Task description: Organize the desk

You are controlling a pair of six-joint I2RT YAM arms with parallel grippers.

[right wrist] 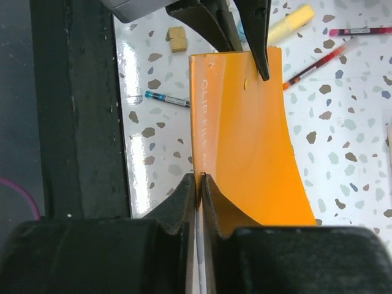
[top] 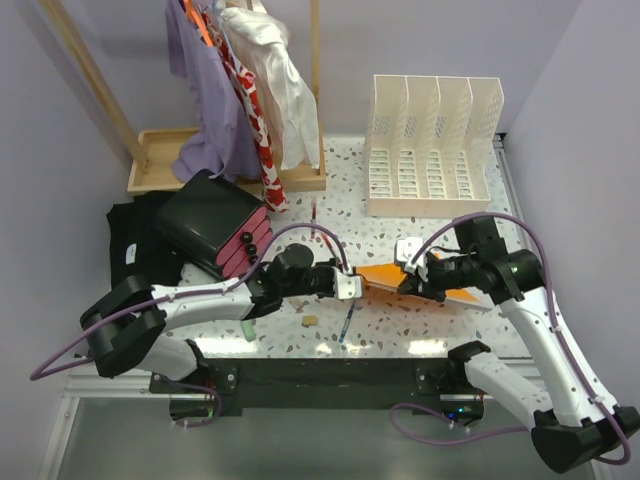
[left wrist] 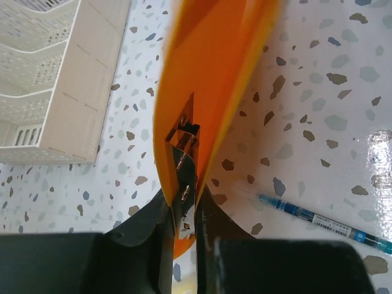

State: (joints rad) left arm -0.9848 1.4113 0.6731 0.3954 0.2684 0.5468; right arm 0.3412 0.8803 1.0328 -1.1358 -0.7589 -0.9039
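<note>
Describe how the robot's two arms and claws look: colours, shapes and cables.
The left arm and right arm both have smooth white tubular links joined by bulky black joints. A thin purple cable loops along each. The left claw and right claw each have a small pale block behind two black, tapering fingers.

Robot lab bench, two arms (top: 190, 298) bolted to speckled desk (top: 342, 172), plain lilac walls (top: 60, 150), file rack (top: 430, 150)
</note>
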